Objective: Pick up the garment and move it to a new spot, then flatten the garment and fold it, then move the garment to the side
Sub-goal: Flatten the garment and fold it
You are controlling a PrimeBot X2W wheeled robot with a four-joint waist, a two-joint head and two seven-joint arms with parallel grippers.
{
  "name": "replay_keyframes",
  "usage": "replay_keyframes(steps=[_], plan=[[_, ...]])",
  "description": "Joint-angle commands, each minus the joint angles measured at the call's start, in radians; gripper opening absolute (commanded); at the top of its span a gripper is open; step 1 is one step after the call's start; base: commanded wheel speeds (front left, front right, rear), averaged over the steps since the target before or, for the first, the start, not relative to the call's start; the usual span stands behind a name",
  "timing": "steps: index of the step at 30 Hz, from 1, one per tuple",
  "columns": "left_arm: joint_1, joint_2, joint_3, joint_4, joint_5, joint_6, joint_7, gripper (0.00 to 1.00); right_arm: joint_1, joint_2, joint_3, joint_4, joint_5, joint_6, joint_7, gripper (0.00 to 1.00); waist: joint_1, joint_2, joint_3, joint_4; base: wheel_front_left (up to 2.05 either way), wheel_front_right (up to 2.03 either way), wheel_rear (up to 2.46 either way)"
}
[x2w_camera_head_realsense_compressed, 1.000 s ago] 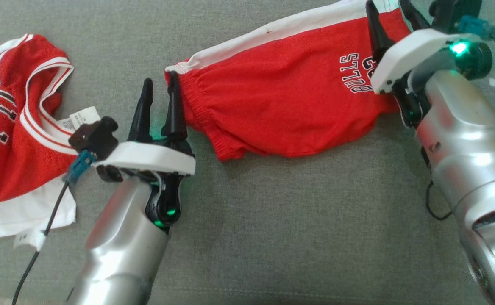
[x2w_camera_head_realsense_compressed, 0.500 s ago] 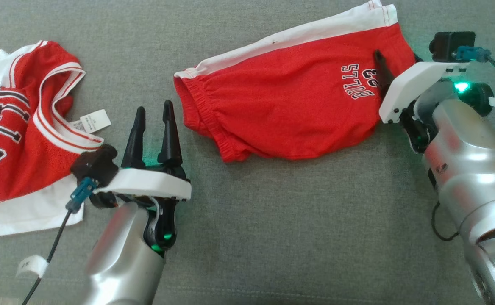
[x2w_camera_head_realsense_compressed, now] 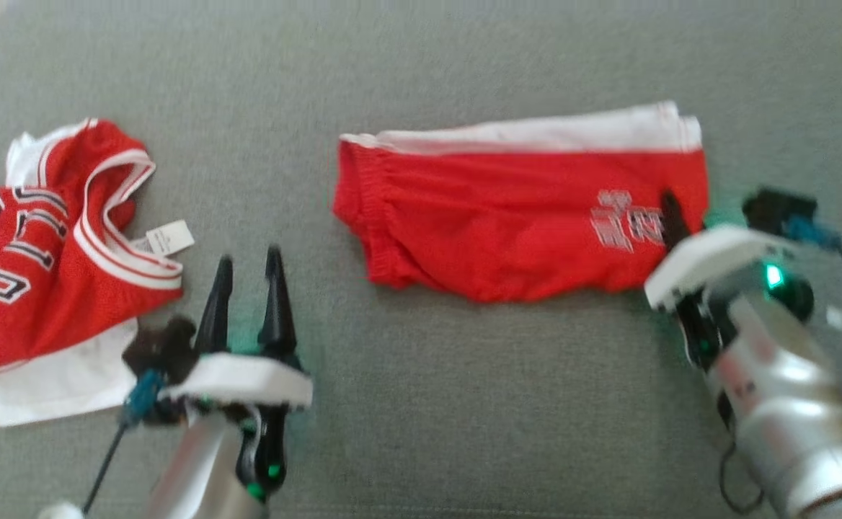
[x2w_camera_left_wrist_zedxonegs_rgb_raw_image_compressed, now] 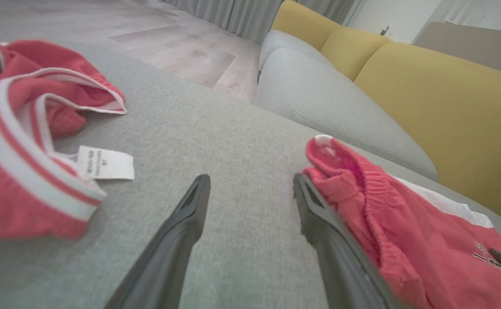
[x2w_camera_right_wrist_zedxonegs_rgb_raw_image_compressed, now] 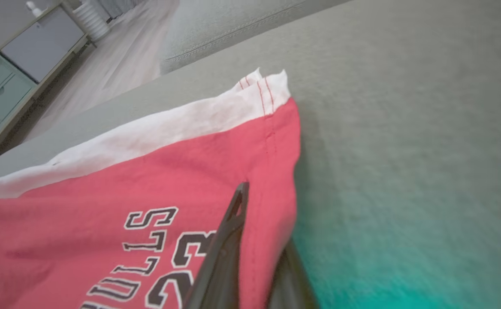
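The garment, red shorts (x2w_camera_head_realsense_compressed: 507,223) with a white side stripe and dark lettering, lies flat on the grey sofa cushion (x2w_camera_head_realsense_compressed: 464,404). My right gripper (x2w_camera_head_realsense_compressed: 677,216) is shut on its right edge beside the lettering. In the right wrist view one finger (x2w_camera_right_wrist_zedxonegs_rgb_raw_image_compressed: 233,223) lies on top of the shorts (x2w_camera_right_wrist_zedxonegs_rgb_raw_image_compressed: 126,171) and the other is tucked under the fabric. My left gripper (x2w_camera_head_realsense_compressed: 248,259) hovers open just above the cushion, left of the elastic waistband and apart from it. In the left wrist view the left gripper (x2w_camera_left_wrist_zedxonegs_rgb_raw_image_compressed: 250,180) holds nothing, and the shorts (x2w_camera_left_wrist_zedxonegs_rgb_raw_image_compressed: 405,240) lie just right of its right finger.
A crumpled red jersey (x2w_camera_head_realsense_compressed: 32,267) over a white shirt lies at the far left, its label (x2w_camera_head_realsense_compressed: 170,238) near my left fingers. A yellow sofa back (x2w_camera_left_wrist_zedxonegs_rgb_raw_image_compressed: 426,98) and a wooden floor (x2w_camera_left_wrist_zedxonegs_rgb_raw_image_compressed: 147,34) lie beyond the cushion. A pale cabinet (x2w_camera_right_wrist_zedxonegs_rgb_raw_image_compressed: 14,64) stands across the floor.
The right gripper has shut on the shorts' right edge and drawn that end nearer, so the shorts lie level. The left gripper has backed off the waistband. The head camera has shifted.
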Motion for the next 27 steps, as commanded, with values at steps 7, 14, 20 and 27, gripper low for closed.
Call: replay_keyframes(steps=[7,14,20,27], plan=[[0.093,0.014,0.053,-0.031,0.001,-0.003,-0.005,1.0,0.102,-0.029,0.024,-0.085,0.062,0.007,-0.03,0.0,0.0001,-0.0001,-0.079,-0.04,0.0,0.0,0.0],[0.109,0.014,0.036,-0.026,0.007,-0.007,-0.005,1.0,0.064,0.001,0.105,-0.249,0.063,0.007,-0.051,0.0,0.0001,-0.0001,-0.071,-0.021,0.0,0.0,0.0],[0.104,0.014,0.021,-0.016,0.005,-0.008,-0.005,1.0,0.037,0.06,0.228,-0.421,0.103,0.007,0.004,0.0,0.0001,-0.0001,-0.067,0.023,0.0,0.0,0.0],[0.073,0.014,-0.024,-0.01,0.016,-0.004,-0.005,1.0,0.032,0.085,0.352,-0.448,0.182,0.007,0.083,0.0,0.0001,-0.0001,-0.052,0.102,0.0,0.0,0.0]])
